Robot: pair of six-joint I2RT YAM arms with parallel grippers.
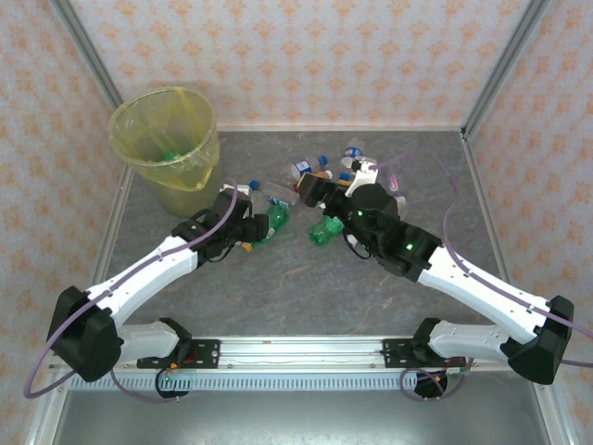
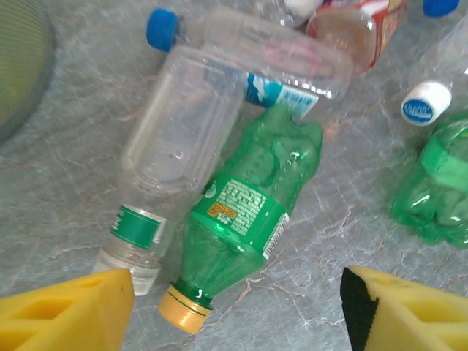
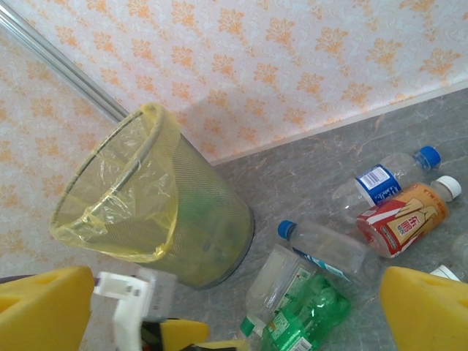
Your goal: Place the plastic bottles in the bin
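Right now the left gripper [image 2: 238, 322] hangs low over the near edge of the pile, its yellow fingers [image 2: 66, 311] apart and clamped on nothing. The green bottle [image 2: 248, 212] lies flat on the table [image 1: 306, 297] just ahead of it, with its yellow cap pointing back into the gap between the fingers. Its long axis slants from that cap up and to the right toward its crumpled base, so it sits at an angle to the line between the fingers. A squeeze from here would likely catch only the neck, unless the wrist goes forward and turns a little. A clear bottle [image 2: 175, 146] with a green label lies touching the green one's left side, its open mouth just beside the left-hand finger, where it could get pinched or pushed along. A blue-capped bottle [image 2: 248, 58] lies across the far ends of both. Another green bottle [image 2: 439, 183] rests well apart to the right. The right gripper [image 1: 310, 190] hovers over the pile with its jaws wide and empty. The bin [image 1: 181, 181] stands upright at the far left of the table, close beside the pile. It is closer to the left arm, so that arm looks better placed to carry the bottle over.
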